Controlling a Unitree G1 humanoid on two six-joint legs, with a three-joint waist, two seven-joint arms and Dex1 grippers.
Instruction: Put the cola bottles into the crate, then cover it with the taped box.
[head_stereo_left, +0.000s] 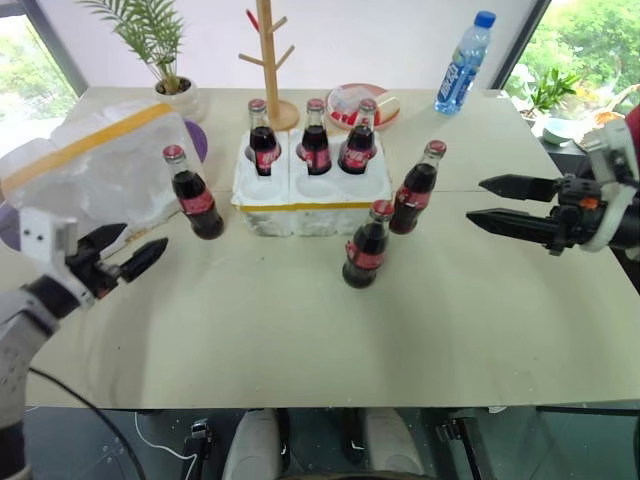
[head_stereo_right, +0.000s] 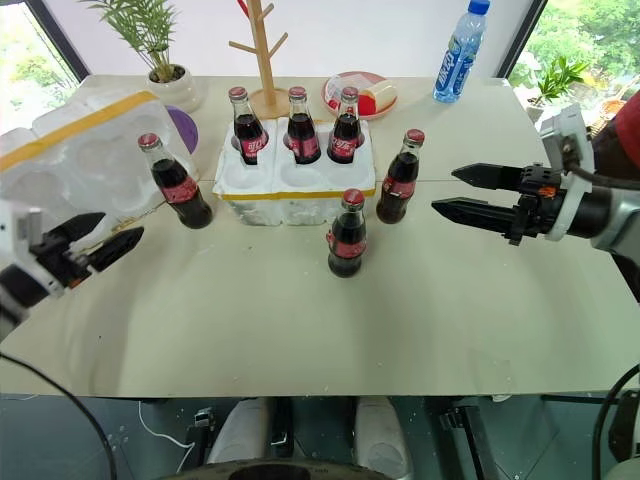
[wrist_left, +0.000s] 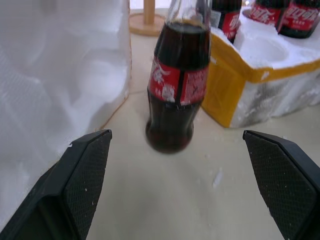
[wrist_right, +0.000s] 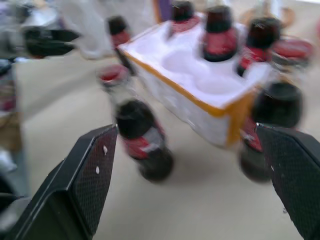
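The white crate (head_stereo_left: 310, 195) with a yellow tape band stands mid-table, with three cola bottles (head_stereo_left: 315, 138) upright in its back wells. Its front wells are bare. Three more cola bottles stand on the table: one (head_stereo_left: 194, 194) left of the crate, one (head_stereo_left: 417, 188) at its right front corner, one (head_stereo_left: 367, 246) in front. The taped box (head_stereo_left: 95, 160) lies at the far left, hollow side showing. My left gripper (head_stereo_left: 135, 250) is open, pointing at the left bottle (wrist_left: 177, 85) from a short way off. My right gripper (head_stereo_left: 482, 200) is open, right of the two loose bottles (wrist_right: 142, 137).
A wooden peg stand (head_stereo_left: 270, 60) and a red plate (head_stereo_left: 362, 105) sit behind the crate. A blue-capped water bottle (head_stereo_left: 464, 62) stands at the back right, a potted plant (head_stereo_left: 165, 60) at the back left. A purple disc (head_stereo_left: 195, 140) lies by the taped box.
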